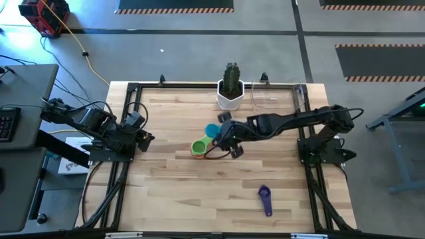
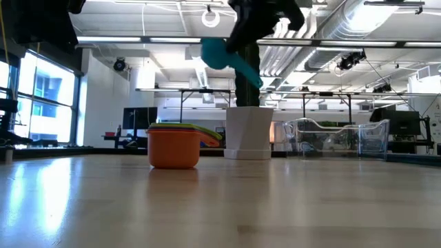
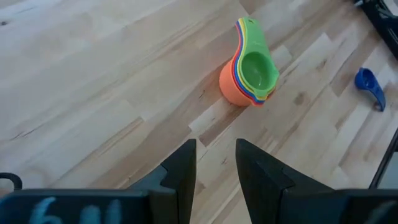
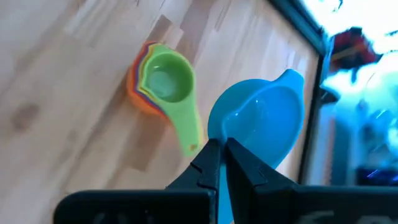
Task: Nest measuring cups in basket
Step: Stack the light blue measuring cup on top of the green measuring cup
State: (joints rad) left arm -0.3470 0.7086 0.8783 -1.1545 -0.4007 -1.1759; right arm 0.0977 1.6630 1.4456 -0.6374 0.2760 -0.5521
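A teal measuring cup (image 4: 261,118) hangs in the air in my right gripper (image 4: 219,158), above and just beside the nested stack (image 1: 199,147). That stack has an orange cup at the bottom and a green one on top, and it stands on its base on the table (image 2: 173,146). A lone blue-purple cup (image 1: 265,199) lies near the table's near edge. The clear basket (image 1: 275,96) stands at the far edge beside the cactus pot. My left gripper (image 3: 216,158) is open and waits at the table's left side, pointing toward the stack (image 3: 252,71). My right gripper pinches the teal cup between its two shut fingers at the bowl's edge (image 4: 227,134); the fingers themselves hide the exact spot. They come at it from above, slanting from the table's right. The cup is lifted clear of the table and tilted (image 2: 217,54).
A white pot with a cactus (image 1: 230,93) stands at the far edge, close behind the right gripper. Black frame rails run along the table's left and right sides. Bare wood lies between the stack and the blue-purple cup (image 3: 370,86).
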